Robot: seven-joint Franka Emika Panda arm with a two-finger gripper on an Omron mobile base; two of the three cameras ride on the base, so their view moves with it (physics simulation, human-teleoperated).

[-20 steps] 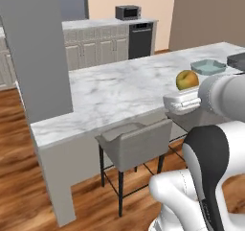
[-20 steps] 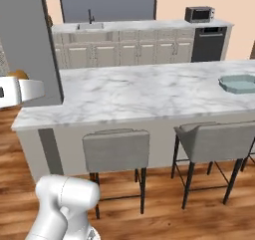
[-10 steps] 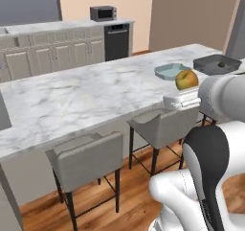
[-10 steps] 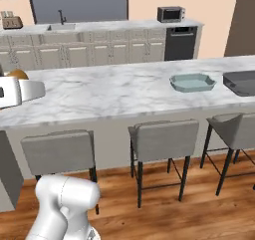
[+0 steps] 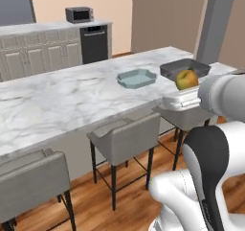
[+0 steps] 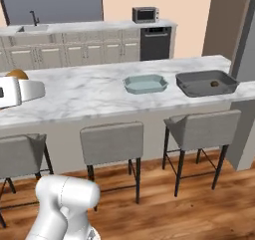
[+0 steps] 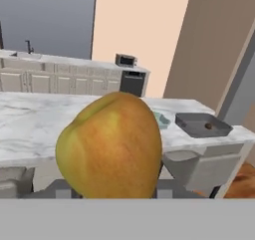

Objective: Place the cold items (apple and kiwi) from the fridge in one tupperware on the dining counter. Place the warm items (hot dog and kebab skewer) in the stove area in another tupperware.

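hand view | apple (image 7: 110, 144) yellow-green w/ red blush, smooth | jaws clamped on it

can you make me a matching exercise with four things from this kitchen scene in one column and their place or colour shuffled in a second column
Things:
1. apple
2. light blue tupperware
3. dark grey tupperware
4. microwave

Places or colours:
A. on the back counter, above the black dishwasher
B. held in the tool, yellow-green with a red blush
C. on the dining counter, with a small brown item inside
D. on the dining counter, with nothing seen inside

Right pairs: 1-B, 2-D, 3-C, 4-A
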